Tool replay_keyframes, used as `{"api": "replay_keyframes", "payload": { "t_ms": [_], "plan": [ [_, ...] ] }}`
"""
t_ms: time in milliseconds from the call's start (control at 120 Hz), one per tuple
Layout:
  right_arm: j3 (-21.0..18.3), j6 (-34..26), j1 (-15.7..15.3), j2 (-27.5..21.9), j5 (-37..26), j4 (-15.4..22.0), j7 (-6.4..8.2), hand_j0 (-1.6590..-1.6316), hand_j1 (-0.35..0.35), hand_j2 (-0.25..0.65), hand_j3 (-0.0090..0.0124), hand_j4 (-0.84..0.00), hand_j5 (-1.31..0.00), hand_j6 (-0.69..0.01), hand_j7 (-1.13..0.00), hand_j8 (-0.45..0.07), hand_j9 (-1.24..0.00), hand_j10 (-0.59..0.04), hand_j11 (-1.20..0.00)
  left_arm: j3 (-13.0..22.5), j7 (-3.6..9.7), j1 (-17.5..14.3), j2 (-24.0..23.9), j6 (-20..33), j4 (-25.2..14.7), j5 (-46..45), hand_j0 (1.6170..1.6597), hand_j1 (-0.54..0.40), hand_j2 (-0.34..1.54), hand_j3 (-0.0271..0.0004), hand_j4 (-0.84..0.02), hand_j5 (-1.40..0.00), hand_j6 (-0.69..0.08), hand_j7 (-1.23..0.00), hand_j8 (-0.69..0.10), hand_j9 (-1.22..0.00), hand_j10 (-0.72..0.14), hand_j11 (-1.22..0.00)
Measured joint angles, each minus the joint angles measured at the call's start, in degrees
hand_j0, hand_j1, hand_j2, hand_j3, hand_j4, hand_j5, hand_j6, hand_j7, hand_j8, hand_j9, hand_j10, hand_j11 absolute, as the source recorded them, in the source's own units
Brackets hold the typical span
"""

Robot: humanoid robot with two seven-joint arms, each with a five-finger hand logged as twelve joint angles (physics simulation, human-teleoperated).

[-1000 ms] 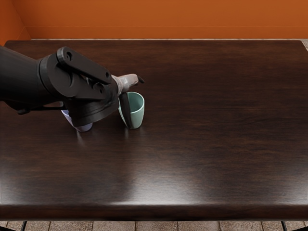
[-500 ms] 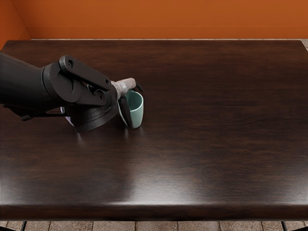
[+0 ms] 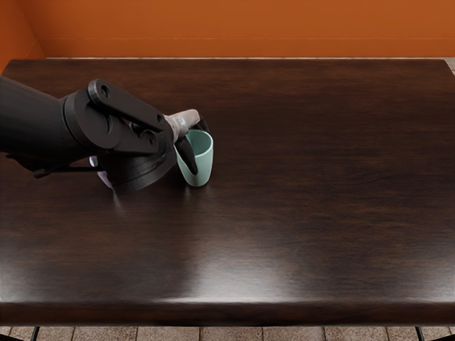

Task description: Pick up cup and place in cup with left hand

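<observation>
Gripping the green cup (image 3: pixel 204 162) with the left hand (image 3: pixel 182 124), as far as showing: running one dark finger down the side facing the left edge of the surface (image 3: pixel 320 177), tucking another behind the rim toward the far edge. Hiding the rest of the grasp, so judging it as holding, not proving it. Standing near upright, mouth up, left of centre and well in from the left edge. Not showing a clear gap under the base, so leaving lift unconfirmed.

Key relation: lying toward the left edge from the green cup, mostly behind the wrist (image 3: pixel 135 170), showing only as a sliver: the lilac cup (image 3: pixel 104 178). Probably serving as the receiver. So likely needing to go straight up first, then travelling toward the left edge, keeping the long axis vertical, centring above that mouth before lowering. Risking a rim clip if staying low, or knocking the lilac cup with the wrist while swinging back.
</observation>
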Motion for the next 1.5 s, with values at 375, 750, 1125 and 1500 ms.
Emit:
{"api": "replay_keyframes", "payload": {
  "t_ms": [375, 750, 1125, 1500],
  "plan": [
    [0.0, 0.0, 0.0, 0.0, 0.0, 0.0, 0.00, -1.6581, -0.333, -0.003, 0.0000, -0.013, -0.02, -0.013, -0.02, -0.013, -0.02, -0.013, -0.02, 6.8, 3.96, -24.1, 10.5, -13.3, -7.0, -3.6, 1.6522, -0.185, 0.17, 0.0000, -0.310, -0.86, -0.155, -0.86, -0.160, -0.86, -0.365, -0.83],
    [0.0, 0.0, 0.0, 0.0, 0.0, 0.0, -0.01, -1.6581, -0.333, -0.003, 0.0000, -0.013, -0.02, -0.013, -0.02, -0.013, -0.02, -0.013, -0.02, 19.6, 8.70, -24.2, 14.6, -20.1, -7.9, -4.0, 1.6527, -0.164, 0.19, -0.0001, -0.330, -0.90, -0.177, -0.88, -0.169, -0.89, -0.364, -0.85],
    [0.0, 0.0, 0.0, 0.0, 0.0, 0.0, -0.01, -1.6581, -0.333, -0.003, 0.0000, -0.013, -0.02, -0.013, -0.02, -0.013, -0.02, -0.013, -0.02, 16.0, 8.79, -24.4, 13.6, -20.4, -7.6, -4.1, 1.6506, -0.132, 0.20, -0.0001, -0.505, -1.01, -0.308, -0.99, -0.154, -0.96, -0.323, -0.91],
    [0.0, 0.0, 0.0, 0.0, 0.0, 0.0, 0.00, -1.6581, -0.333, -0.003, 0.0000, -0.013, -0.02, -0.013, -0.02, -0.013, -0.02, -0.013, -0.02, 15.1, 8.80, -24.4, 13.1, -20.6, -7.9, -4.0, 1.6557, -0.174, 0.75, -0.0001, -0.638, -0.96, -0.501, -0.93, -0.348, -0.92, -0.416, -0.91]
  ]
}}
